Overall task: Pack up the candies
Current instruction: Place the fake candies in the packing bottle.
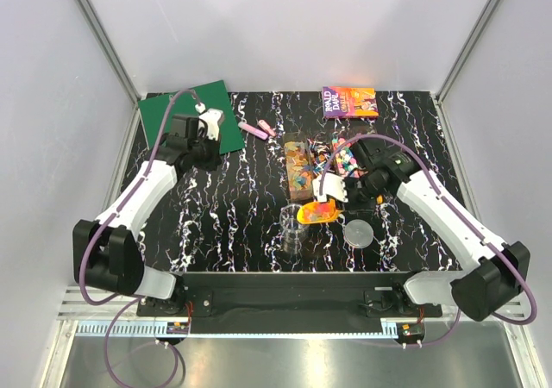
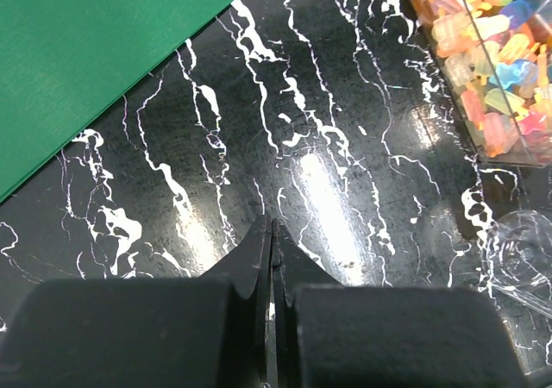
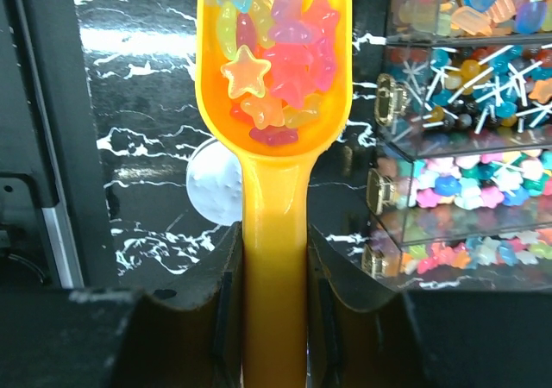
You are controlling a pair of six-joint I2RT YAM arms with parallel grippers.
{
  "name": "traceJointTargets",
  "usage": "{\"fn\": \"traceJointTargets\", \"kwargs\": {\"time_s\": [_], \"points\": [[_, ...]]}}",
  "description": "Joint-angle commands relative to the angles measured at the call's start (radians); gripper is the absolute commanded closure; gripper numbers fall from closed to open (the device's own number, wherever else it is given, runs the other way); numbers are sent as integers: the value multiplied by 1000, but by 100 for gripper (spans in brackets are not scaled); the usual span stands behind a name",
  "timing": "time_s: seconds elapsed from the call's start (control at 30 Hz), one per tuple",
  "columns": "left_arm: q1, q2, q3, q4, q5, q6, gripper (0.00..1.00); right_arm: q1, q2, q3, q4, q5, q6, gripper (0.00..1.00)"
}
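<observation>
Top external view: the black marbled table (image 1: 224, 207) fills the middle of the frame, with a green board (image 1: 164, 116) at its upper left. The left gripper (image 1: 205, 116) hangs over that board's edge. In the left wrist view its jaws (image 2: 272, 224) are pressed together on nothing, probably parked out of the way.

At centre stands the clear compartment box (image 1: 300, 168), the stock of sweets, with a book (image 1: 349, 102) above it. Just below the box, the right gripper (image 1: 332, 190) is clamped on the handle of the yellow scoop (image 1: 317, 213). The scoop's bowl reaches toward the clear cup (image 1: 291, 224), which looks like the target for the load. A round white lid (image 1: 359, 233) lies lower right of the scoop, off the cup so the mouth is free.

The right wrist view shows the candies (image 3: 276, 52) heaped in the scoop's bowl, which looks near level, seemingly so that none spill. More sit in the box's compartments (image 3: 466, 103) at right.
</observation>
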Motion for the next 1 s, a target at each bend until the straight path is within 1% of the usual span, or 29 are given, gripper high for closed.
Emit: {"fn": "traceJointTargets", "kwargs": {"time_s": [0.0, 0.1, 0.33, 0.47, 0.57, 0.6, 0.8, 0.9, 0.97], "points": [[5, -52, -5, 67, 44, -20, 100, 27, 27, 81, -36, 59, -5, 100], [6, -61, -15, 72, 48, -26, 100, 53, 46, 94, -42, 90, -7, 100], [8, -89, -39, 94, 45, -25, 100, 156, 110, 151, -53, 249, 53, 100], [11, -100, -54, 103, 48, -25, 100, 191, 153, 186, -58, 297, 90, 100], [11, -107, -61, 112, 50, -25, 100, 213, 161, 199, -59, 308, 100, 100], [12, -110, -62, 113, 50, -26, 100, 219, 162, 200, -64, 343, 102, 100], [14, -118, -62, 121, 56, -25, 100, 252, 167, 216, -93, 392, 107, 100], [14, -117, -58, 123, 58, -25, 95, 268, 167, 234, -110, 411, 119, 100], [16, -112, -51, 123, 50, -25, 89, 272, 168, 251, -119, 420, 127, 100]]}}
